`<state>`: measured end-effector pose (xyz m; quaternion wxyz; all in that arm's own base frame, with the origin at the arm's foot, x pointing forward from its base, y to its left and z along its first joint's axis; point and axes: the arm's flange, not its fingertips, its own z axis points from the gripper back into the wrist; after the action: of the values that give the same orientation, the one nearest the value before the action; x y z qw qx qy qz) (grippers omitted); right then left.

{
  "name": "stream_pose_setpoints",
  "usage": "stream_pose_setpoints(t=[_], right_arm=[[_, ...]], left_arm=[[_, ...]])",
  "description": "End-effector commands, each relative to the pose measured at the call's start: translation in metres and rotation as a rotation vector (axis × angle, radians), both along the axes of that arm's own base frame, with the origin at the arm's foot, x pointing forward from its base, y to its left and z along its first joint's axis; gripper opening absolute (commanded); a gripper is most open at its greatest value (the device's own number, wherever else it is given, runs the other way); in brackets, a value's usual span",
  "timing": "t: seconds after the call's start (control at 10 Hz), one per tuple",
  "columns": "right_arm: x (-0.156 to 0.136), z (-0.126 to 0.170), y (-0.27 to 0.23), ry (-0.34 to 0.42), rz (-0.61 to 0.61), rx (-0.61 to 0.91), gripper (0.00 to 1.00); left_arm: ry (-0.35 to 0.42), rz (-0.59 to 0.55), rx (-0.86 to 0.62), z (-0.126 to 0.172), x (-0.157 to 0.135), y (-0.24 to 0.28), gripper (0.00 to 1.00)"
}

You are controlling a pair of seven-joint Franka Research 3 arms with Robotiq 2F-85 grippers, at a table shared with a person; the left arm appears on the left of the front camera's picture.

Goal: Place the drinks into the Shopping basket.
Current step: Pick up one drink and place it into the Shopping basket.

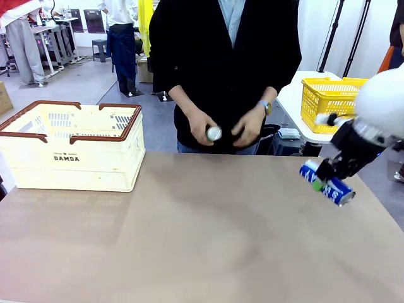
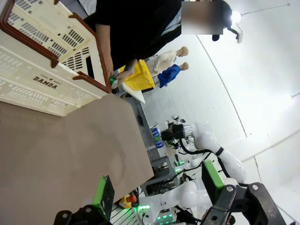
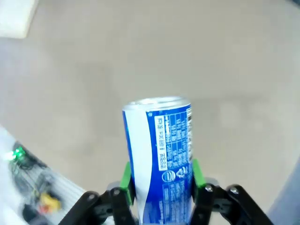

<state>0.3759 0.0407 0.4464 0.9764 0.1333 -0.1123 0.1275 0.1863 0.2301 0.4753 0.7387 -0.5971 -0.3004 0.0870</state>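
- The Shopping basket [image 1: 76, 170] is a cream plastic crate with slotted walls, brown rim handles and "DAMDA" printed on its near side. It stands on the table [image 1: 189, 240], at the far left.
- Well apart from the basket, over the table's right edge, the right gripper [image 1: 325, 177] is clamped on a blue-and-white can [image 1: 341, 190]. The can is clear of the tabletop and tilted, with its near end lower and pointing away from the basket.
- In the right wrist view this can [image 3: 159, 159] is a slim aluminium cylinder. It has a silvery rim, a blue body crossed by a white band, and a panel of small white print down one side.
- The green pads [image 3: 125, 180] press on either side of the can's lower half.
- The left gripper [image 2: 157, 192] hangs above the table on the basket's near side. Its jaws stand wide apart with nothing between them.
- To the right of the basket, past the table's far edge, the person's hands [image 1: 249, 126] hold a second can [image 1: 214, 133]. Its silvery end faces the front camera, and its body colour cannot be told there.
- Farther right of the basket, behind the table, a yellow mesh basket [image 1: 331, 101] sits on a white surface.
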Motion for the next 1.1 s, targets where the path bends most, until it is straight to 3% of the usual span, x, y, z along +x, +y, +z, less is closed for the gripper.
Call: stream_pose_setpoints(t=[0.0,0.1,0.2,0.3,0.5,0.6,0.7,0.8,1.0], right_arm=[[-0.030,0.018,0.002,-0.150,-0.368,-0.037,0.00],[0.000,0.000,0.000,0.000,0.000,0.000,0.00],[0.000,0.000,0.000,0.000,0.000,0.000,0.00],[-0.012,0.035,-0.002,-0.054,-0.160,0.037,0.00],[0.016,0.019,0.078,-0.113,-0.043,0.141,0.00],[0.025,0.016,0.106,-0.114,-0.039,0.161,0.00],[0.029,0.012,0.117,-0.068,-0.066,0.184,0.00],[0.023,0.014,0.097,-0.051,-0.105,0.213,0.00],[-0.015,0.031,-0.007,-0.030,-0.273,0.372,0.00]], left_arm=[[-0.027,0.001,-0.015,0.002,0.001,0.001,1.00],[-0.027,0.001,-0.015,0.002,0.001,0.001,1.00],[-0.027,0.001,-0.015,0.002,0.001,0.001,1.00],[-0.027,0.001,-0.015,0.002,0.001,0.001,1.00],[-0.027,0.001,-0.015,0.002,0.001,0.001,1.00],[-0.027,0.001,-0.015,0.002,0.001,0.001,1.00],[-0.027,0.001,-0.015,0.002,0.001,0.001,1.00],[-0.027,0.001,-0.015,0.002,0.001,0.001,1.00],[-0.027,0.001,-0.015,0.002,0.001,0.001,1.00]])
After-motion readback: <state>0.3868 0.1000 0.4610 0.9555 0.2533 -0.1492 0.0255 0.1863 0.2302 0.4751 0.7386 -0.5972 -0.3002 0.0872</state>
